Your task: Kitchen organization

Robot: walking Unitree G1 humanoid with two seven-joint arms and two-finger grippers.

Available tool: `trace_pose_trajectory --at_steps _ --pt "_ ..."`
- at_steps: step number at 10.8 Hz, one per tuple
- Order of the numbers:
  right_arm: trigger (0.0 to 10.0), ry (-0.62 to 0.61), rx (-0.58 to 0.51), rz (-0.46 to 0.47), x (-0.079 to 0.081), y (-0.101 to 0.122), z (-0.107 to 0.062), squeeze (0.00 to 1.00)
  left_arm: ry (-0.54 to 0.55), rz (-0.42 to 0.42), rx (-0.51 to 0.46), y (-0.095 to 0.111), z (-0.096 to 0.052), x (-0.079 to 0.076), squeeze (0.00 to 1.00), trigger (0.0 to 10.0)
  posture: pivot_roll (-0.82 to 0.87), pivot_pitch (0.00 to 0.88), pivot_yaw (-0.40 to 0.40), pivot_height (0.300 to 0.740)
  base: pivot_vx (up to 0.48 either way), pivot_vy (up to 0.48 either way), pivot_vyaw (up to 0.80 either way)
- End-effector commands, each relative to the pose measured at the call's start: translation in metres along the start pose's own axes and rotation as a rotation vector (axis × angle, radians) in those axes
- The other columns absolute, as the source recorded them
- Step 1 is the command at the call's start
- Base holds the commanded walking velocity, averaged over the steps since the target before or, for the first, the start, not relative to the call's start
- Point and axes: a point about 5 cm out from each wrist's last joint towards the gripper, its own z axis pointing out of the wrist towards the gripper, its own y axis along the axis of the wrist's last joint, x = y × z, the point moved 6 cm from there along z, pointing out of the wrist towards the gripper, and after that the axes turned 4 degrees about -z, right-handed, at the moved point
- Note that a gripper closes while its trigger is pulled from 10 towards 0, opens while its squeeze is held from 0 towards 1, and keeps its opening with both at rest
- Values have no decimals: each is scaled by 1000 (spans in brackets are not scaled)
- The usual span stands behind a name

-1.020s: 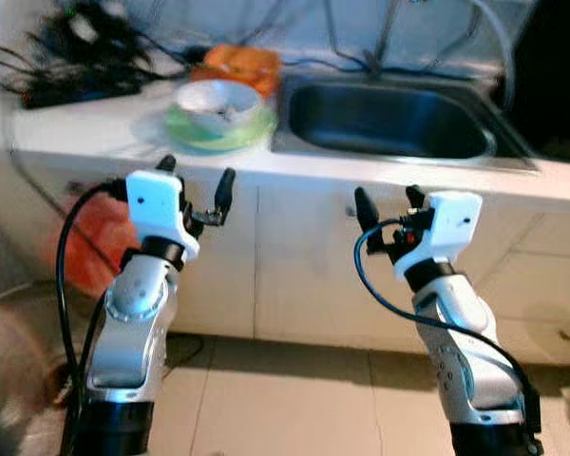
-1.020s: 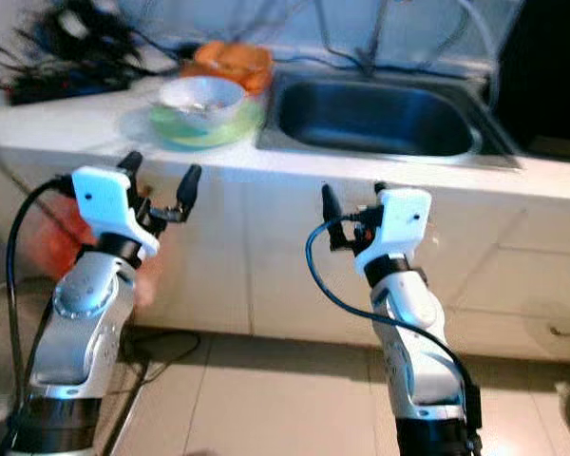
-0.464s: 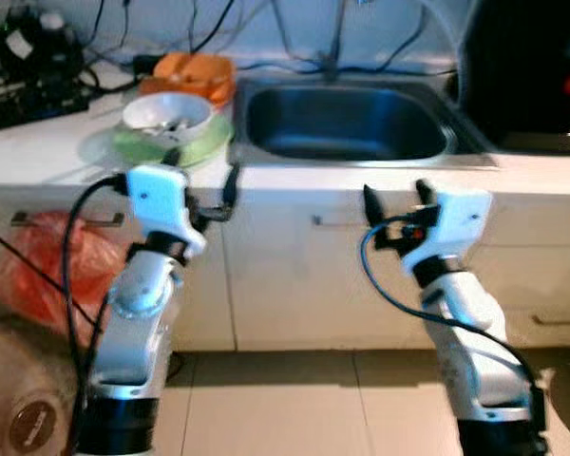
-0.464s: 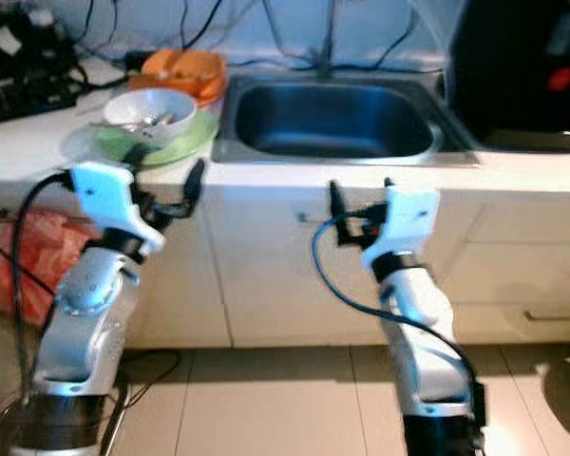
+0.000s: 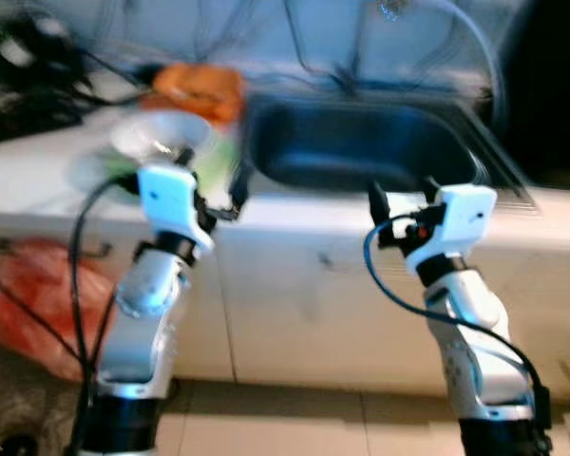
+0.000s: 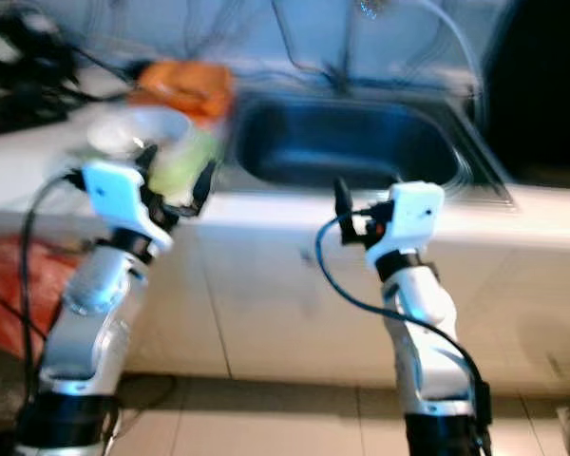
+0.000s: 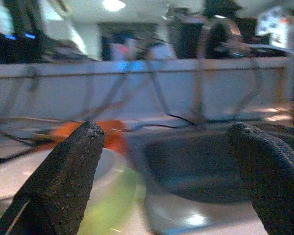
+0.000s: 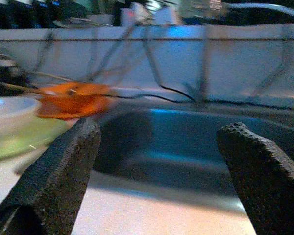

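White tabletop (image 5: pixel 38 180) is seen blurred, with the sink (image 5: pixel 361 152) taken as landmark. Left gripper (image 5: pixel 209 185) and right gripper (image 5: pixel 404 199) are held before the sink's front edge, jaws spread, nothing gripped.

Left of the sink, a white bowl (image 5: pixel 157 133) sits on a green plate (image 5: pixel 214 157); its contents cannot be resolved. An orange container (image 5: pixel 195 85) lies behind.

Risk judged: with the view blurred, an approach could strike the tabletop edge or knock the bowl.

White bowl (image 5: pixel 160 135) on green plate (image 8: pixel 19 138), orange dish (image 8: pixel 72 99) behind, just ahead of left gripper (image 5: pixel 209 176) w/ black textured fingers (image 7: pixel 63 172). Dark steel-grey sink (image 5: pixel 361 147) ahead of right gripper (image 5: pixel 402 198); white counter (image 5: pixel 38 180), red-orange bag (image 5: pixel 38 294) below.
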Motion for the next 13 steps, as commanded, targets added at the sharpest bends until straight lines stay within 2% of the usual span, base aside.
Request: trace_pose_trajectory --at_steps 1,5,13 --pt "10000 20 -14 4 7 4 1 0 11 8 -8 3 -1 5 0 10000 49 0 -32 740 446 0 0" --pt "10000 28 -11 7 9 3 0 0 14 65 -44 11 -3 3 0 10000 51 0 -36 740 0 0 0" --pt "10000 69 9 28 15 -1 0 0 23 72 -33 4 -2 5 0 10000 49 0 -34 740 0 0 0"
